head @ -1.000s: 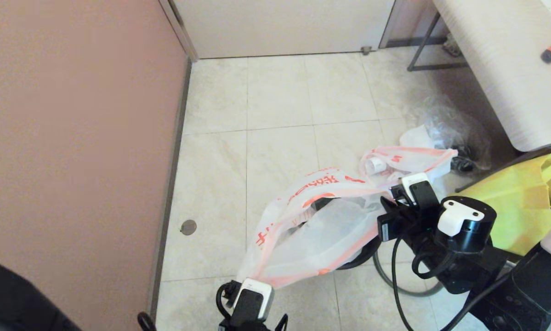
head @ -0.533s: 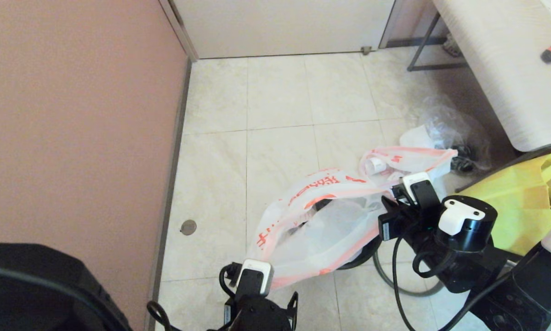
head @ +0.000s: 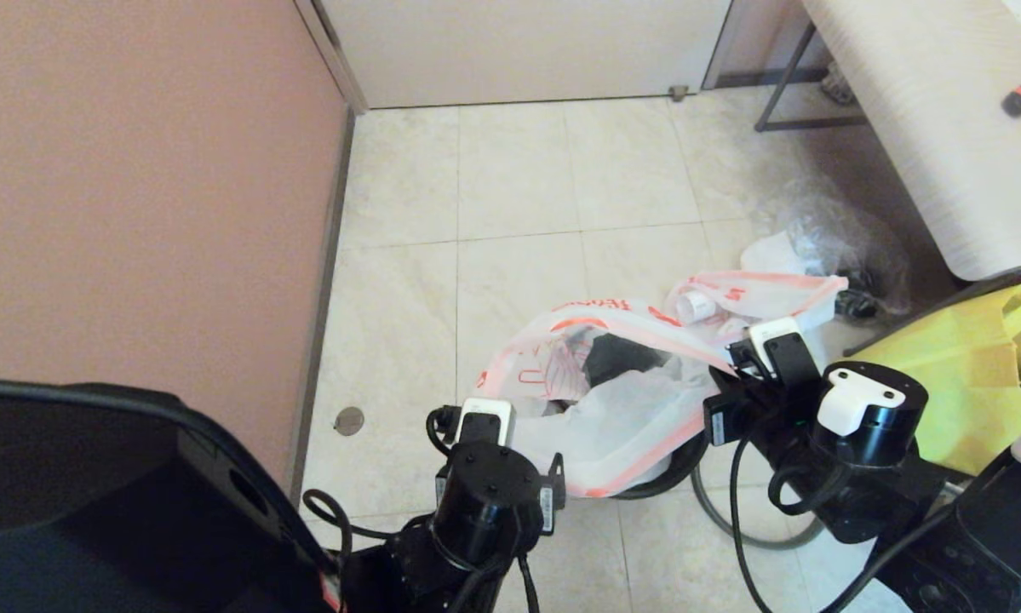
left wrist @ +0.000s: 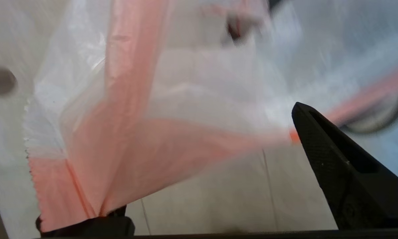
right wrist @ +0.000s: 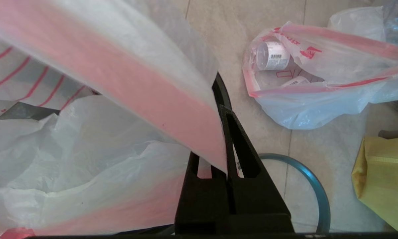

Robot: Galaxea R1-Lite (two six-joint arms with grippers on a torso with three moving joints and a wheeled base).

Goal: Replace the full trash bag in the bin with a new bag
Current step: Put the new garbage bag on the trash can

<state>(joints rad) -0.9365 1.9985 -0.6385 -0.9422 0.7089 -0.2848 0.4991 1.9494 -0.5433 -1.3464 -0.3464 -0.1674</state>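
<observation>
The new bag (head: 599, 400), white with orange-red print, lies spread over the black bin (head: 616, 356), and its mouth gapes. My right gripper (right wrist: 220, 139) is at the bin's right side, shut on the bag's pink edge (right wrist: 172, 109). At the bin's near left my left gripper (left wrist: 199, 166) stands open, fingers wide apart. The bag's pink edge (left wrist: 119, 156) drapes over one of them. The full trash bag (head: 757, 296) lies on the floor beyond the bin (right wrist: 222, 94). The grey hoop (right wrist: 313, 184) lies on the floor beside the bin.
A yellow tote (head: 961, 383) stands at the right, in front of a table's near end. A clear plastic bag (head: 842, 243) lies behind the full bag. The pink wall (head: 135, 213) closes the left side, with a floor drain (head: 349, 420) near it.
My left arm has come forward toward the bin, and the bag's near edge went with it. The bag's mouth now gapes wider and shows the black bin. The right arm held still.
</observation>
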